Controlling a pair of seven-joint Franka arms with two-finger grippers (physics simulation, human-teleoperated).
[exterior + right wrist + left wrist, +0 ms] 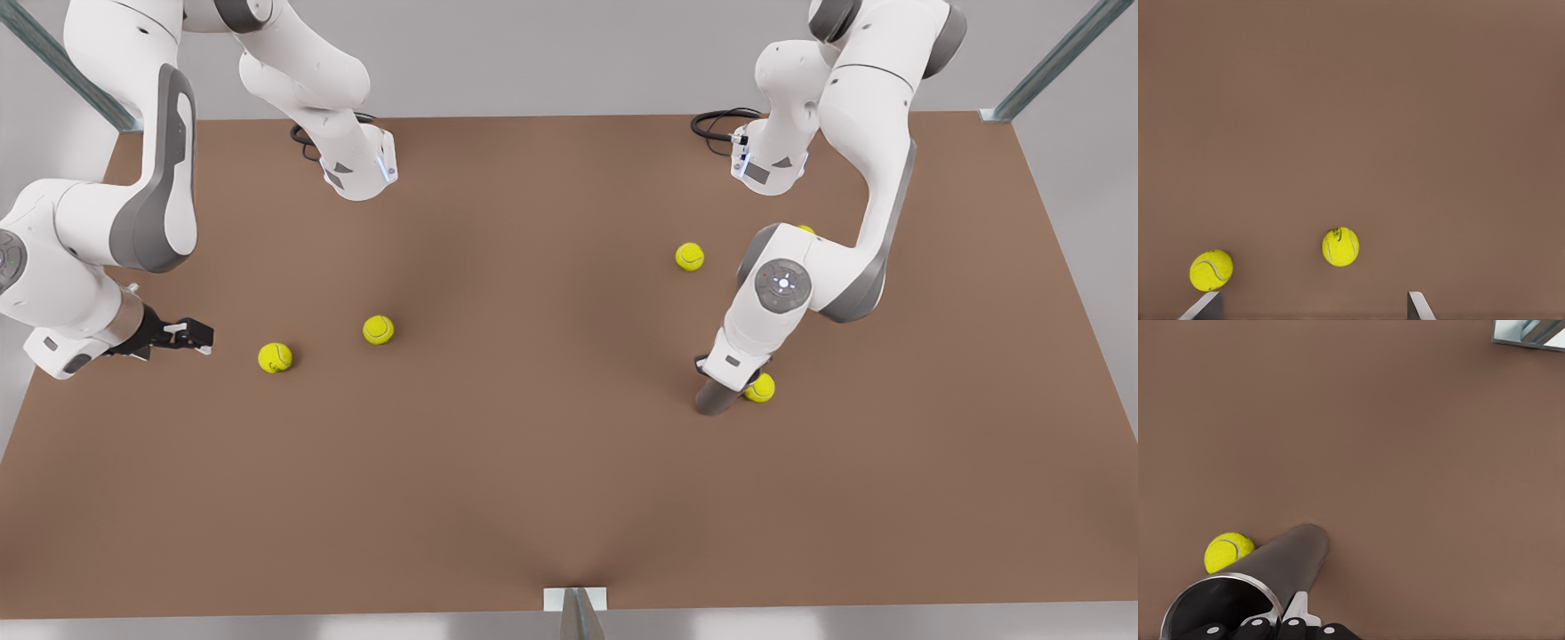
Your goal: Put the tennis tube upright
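The tennis tube (714,400) is a plain grey cylinder standing nearly upright on the brown table (533,462) at the front view's right. Its closed end rests on the table, and its silvery rim points up. My left gripper (724,382) comes down from above and is shut on the rim of the tennis tube (1281,567); one finger (1298,605) shows outside the wall in the left wrist view. A tennis ball (1227,551) lies near the tube's base. My right gripper (200,335) waits open, low over the table at the front view's left.
Two tennis balls (275,357) (378,330) lie in front of the right gripper (1313,310). Another ball (689,257) lies behind the tube, and one (805,229) peeks out from behind the left arm. Cables (720,120) lie at the back edge.
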